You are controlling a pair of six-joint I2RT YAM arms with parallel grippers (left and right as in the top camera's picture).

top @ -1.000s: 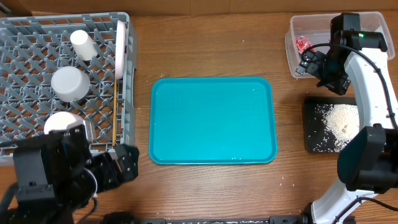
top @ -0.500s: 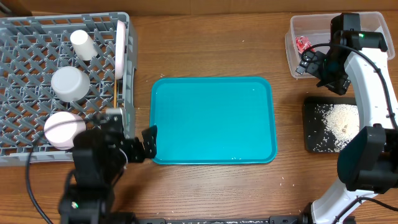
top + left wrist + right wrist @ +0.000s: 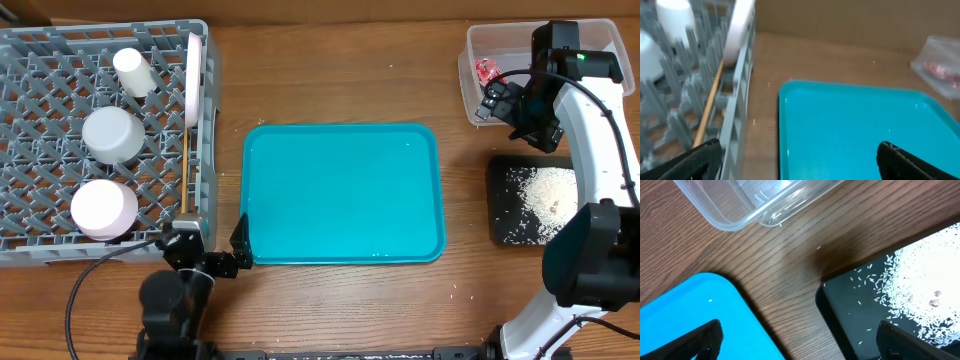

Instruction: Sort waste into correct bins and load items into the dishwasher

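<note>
The grey dish rack (image 3: 30, 60) holds a small white cup (image 3: 131, 72), a white bowl (image 3: 110, 134), a pinkish-white bowl (image 3: 103, 208), a white plate (image 3: 193, 78) on edge and wooden chopsticks (image 3: 189, 170). The clear tub (image 3: 600, 38) holds a red wrapper (image 3: 487, 70). The black tray (image 3: 497, 200) holds rice (image 3: 548, 190). No tissue shows. My left gripper (image 3: 215, 255) is open and empty, between rack (image 3: 737, 125) and teal tray (image 3: 860, 130). My right gripper (image 3: 505, 108) is open and empty, above the wood between tub (image 3: 755, 200) and black tray (image 3: 850, 310).
The teal serving tray (image 3: 340, 192) lies bare in the middle of the table. A few loose rice grains lie on the wood near the black tray and on the teal tray's corner (image 3: 695, 310). The right arm reaches over the tub's right side.
My left arm moved right from the rack's front-right corner and came down; its gripper now sits by the teal tray's front-left corner. The right arm has not moved.
</note>
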